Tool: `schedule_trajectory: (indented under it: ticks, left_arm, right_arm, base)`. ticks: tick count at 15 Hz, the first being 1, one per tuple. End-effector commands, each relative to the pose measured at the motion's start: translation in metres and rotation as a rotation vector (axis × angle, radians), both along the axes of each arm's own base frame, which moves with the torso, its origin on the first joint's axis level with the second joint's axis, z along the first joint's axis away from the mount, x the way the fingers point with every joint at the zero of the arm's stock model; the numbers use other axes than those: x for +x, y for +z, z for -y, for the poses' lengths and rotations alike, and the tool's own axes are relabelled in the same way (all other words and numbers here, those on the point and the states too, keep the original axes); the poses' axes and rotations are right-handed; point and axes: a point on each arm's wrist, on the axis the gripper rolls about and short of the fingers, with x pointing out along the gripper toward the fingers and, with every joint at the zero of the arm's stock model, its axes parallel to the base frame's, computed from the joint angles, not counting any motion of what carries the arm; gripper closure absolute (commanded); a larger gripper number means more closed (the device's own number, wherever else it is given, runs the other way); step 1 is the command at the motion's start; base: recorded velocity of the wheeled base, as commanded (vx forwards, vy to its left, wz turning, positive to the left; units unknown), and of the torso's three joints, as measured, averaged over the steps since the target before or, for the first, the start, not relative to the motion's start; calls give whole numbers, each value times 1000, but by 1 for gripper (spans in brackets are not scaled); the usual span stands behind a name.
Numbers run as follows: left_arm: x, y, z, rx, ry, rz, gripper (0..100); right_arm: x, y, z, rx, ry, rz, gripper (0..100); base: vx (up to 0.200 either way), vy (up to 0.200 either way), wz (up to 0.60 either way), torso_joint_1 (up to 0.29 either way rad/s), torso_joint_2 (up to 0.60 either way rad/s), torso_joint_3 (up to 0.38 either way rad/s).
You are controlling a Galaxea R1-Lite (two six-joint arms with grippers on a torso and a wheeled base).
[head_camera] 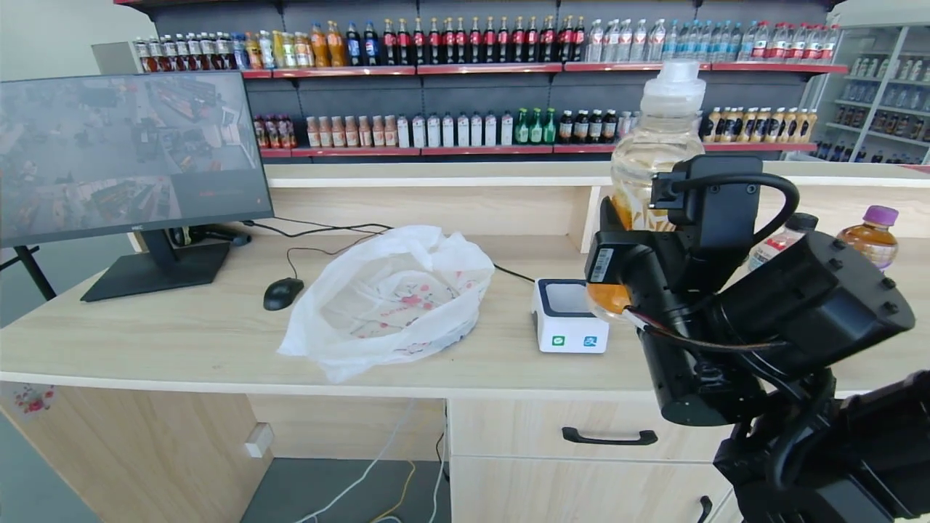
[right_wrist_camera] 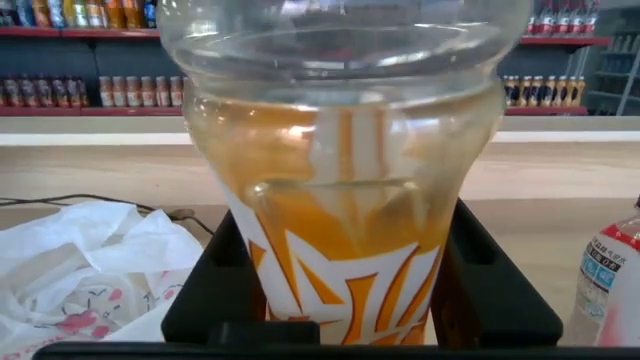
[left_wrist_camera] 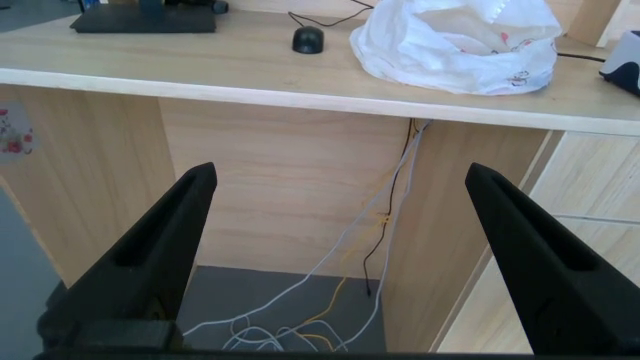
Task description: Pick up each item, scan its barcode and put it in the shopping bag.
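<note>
A: Quick, right gripper (head_camera: 631, 243)?
B: Pinching the clear bottle (head_camera: 657, 138) low on its body. A black finger sits on each side of the orange label in the right wrist view, gripper (right_wrist_camera: 350, 300) around bottle (right_wrist_camera: 340, 140).

A: Where's the bottle?
B: Right of centre in the head view, upright with its white cap on top and pale liquid inside. Its base sits just at the right edge of the white scanner (head_camera: 565, 319). Can't tell if they touch.

A: Bag?
B: The shopping bag (head_camera: 392, 305) is centre frame on the surface (head_camera: 182, 338), white plastic with its mouth slumped open, left of the scanner and apart from it.

A: Left gripper?
B: Left gripper (left_wrist_camera: 340, 255) is spread wide and holds nothing. It's lower than the surface edge, facing the wood panel and the hanging cables (left_wrist_camera: 385, 230).

A: Other stuff?
B: Mouse (head_camera: 282, 293) just left of the bag, monitor (head_camera: 123, 152) upper left, purple-capped bottle (head_camera: 872, 236) far right on the surface.
</note>
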Motion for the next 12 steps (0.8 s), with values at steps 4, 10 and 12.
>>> schedule_trajectory:
  ticks: [4, 10, 12]
  left_arm:
    - [0, 0, 0, 0, 0, 1, 0]
    - [0, 0, 0, 0, 0, 1, 0]
    - [0, 0, 0, 0, 0, 1, 0]
  right_arm:
    - [0, -1, 1, -6, -2, -7, 100]
    - [0, 1, 1, -1, -4, -1, 100]
    - [1, 3, 2, -4, -7, 5, 100]
  base:
    - [0, 50, 0, 2, 2, 1]
    - [0, 200, 0, 5, 3, 2]
    - [0, 200, 0, -2, 0, 0]
